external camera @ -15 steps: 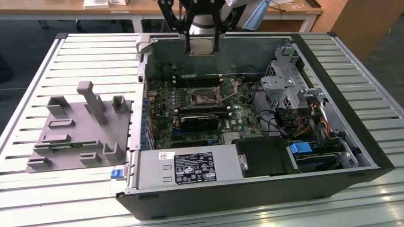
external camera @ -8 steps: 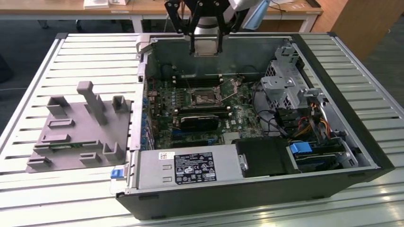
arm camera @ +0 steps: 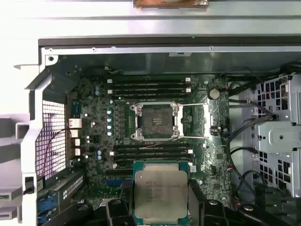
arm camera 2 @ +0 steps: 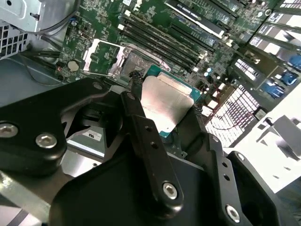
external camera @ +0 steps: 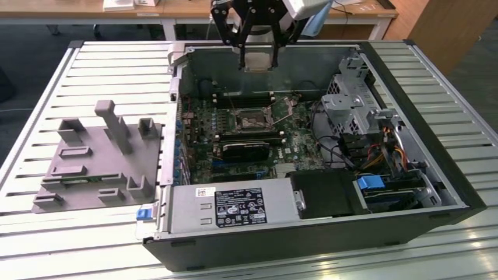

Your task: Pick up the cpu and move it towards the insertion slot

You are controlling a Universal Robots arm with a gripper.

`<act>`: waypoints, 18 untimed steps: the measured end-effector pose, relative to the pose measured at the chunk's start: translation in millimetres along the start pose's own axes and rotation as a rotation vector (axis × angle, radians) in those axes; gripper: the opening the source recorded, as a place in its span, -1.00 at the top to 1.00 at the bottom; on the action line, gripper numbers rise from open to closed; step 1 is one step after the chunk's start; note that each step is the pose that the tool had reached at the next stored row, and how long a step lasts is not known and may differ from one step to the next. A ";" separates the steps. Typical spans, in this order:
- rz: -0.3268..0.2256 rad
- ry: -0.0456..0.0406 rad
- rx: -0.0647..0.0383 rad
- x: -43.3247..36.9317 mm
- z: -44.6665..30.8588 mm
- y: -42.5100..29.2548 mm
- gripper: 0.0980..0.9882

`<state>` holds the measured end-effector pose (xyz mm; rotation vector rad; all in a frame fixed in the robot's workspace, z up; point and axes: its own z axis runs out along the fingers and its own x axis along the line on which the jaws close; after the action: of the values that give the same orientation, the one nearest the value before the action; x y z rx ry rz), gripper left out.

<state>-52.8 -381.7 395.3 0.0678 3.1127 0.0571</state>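
Note:
My gripper (external camera: pixel 258 58) hangs over the far wall of the open computer case (external camera: pixel 412 76), shut on the cpu (external camera: pixel 258 60). In both wrist views the cpu (arm camera 2: pixel 165 104) (arm camera: pixel 161 192) is a flat square chip with a silver top and a green rim, clamped at two opposite edges between black fingers (arm camera 2: pixel 136 81). The insertion slot (arm camera: pixel 155 121) (external camera: pixel 251 120) is a square socket with a shiny frame and dark centre on the green motherboard, some way from the chip. The cpu is held in the air above the board, apart from the slot.
Black memory slots (arm camera: pixel 150 87) run on both sides of the slot. A long black heatsink (external camera: pixel 245 153) lies nearer the power supply (external camera: pixel 233 207). Drive cages and cables (external camera: pixel 365 122) fill the exterior view's right. A grey fixture block (external camera: pixel 101 163) sits on the slatted table outside the case.

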 end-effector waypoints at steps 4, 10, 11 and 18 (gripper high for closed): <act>0.000 0.0003 0.000 -2.2 3.9 6.0 0.00; 0.000 0.0003 0.000 -4.1 9.9 15.1 0.00; 0.000 0.0004 0.000 -4.3 11.0 16.3 0.00; 0.000 0.0005 0.000 -4.7 16.9 23.3 0.00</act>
<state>-46.7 -358.0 379.3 0.0677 3.1132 0.0569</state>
